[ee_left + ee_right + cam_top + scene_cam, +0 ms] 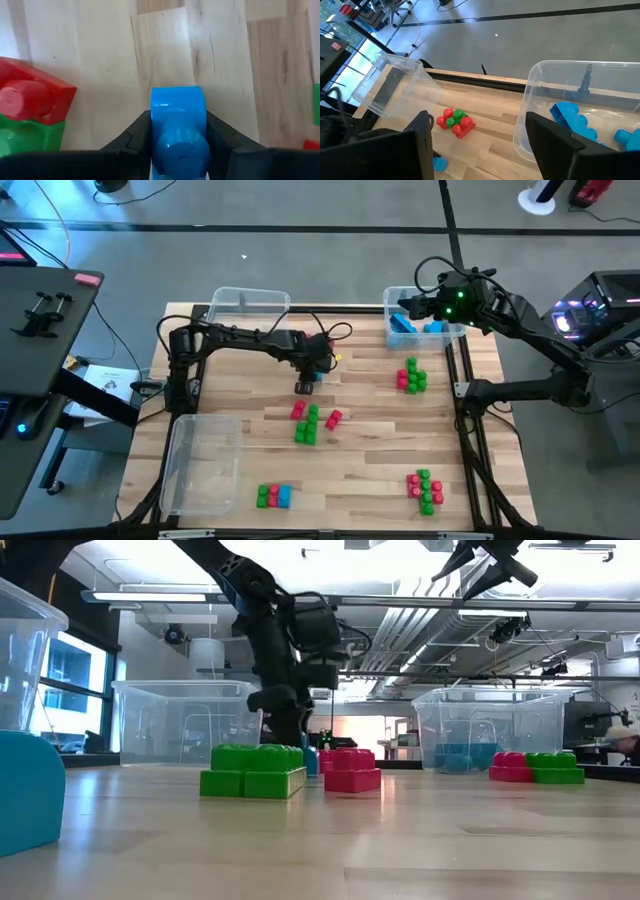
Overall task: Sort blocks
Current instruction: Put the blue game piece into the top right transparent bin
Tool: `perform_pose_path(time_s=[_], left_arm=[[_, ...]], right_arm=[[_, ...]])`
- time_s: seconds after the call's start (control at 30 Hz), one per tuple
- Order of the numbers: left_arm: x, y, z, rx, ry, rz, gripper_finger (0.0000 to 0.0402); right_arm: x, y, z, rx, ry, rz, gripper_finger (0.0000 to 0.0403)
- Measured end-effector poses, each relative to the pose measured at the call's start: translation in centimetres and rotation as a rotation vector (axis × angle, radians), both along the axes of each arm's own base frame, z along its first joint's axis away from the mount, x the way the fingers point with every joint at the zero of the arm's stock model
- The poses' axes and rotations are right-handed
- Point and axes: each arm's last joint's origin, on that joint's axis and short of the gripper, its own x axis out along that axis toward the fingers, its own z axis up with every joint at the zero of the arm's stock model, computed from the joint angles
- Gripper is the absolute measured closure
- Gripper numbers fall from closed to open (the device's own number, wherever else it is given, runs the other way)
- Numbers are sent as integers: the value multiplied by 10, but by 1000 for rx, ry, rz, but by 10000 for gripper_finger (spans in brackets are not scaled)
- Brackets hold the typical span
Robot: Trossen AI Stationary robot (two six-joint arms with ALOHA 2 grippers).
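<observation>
The left pincer (306,385) is down on the wooden tabletop (370,450) near its middle, pinching a light blue block (178,127) between its two dark fingers (134,140); the left wrist view shows the fingers pressed against either side of the brick, which rests on the wood, with a red-on-green stack (30,117) just beside it; the right pincer (415,308) hangs above the clear bin (392,298) at the far right corner, its fingers spread with nothing between them (the right wrist view looks down past them into that bin); several light blue bricks (418,325) lie inside this bin; a second clear bin (250,300) stands at the far left, and a third (205,460) sits along the near left edge; the other blocks lie in clusters on the bare wood: a red and green group (312,422) just nearer than the left pincer, another red and green group (411,375) to the right of centre, a third (425,490) at the near right, and a green, red and blue row (273,496) at the near edge beside the third bin; in the low view a green brick (252,770) and a pink one (350,770) stand in front of the left arm, and the held block seems to be hidden behind them, though that angle is too cluttered to be sure.
</observation>
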Motion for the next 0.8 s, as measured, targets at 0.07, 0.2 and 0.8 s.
perform_pose_path(time_s=[0.07,0.2,0.8], left_arm=[[1,0,9,12,-25,-14,300],[7,6,40,41,-123,-8,300],[79,44,135,41,-1125,255,300]], right_arm=[[0,0,0,0,0,0,202],[1,0,1,-14,7,23,202],[9,-3,15,-110,-133,89,202]])
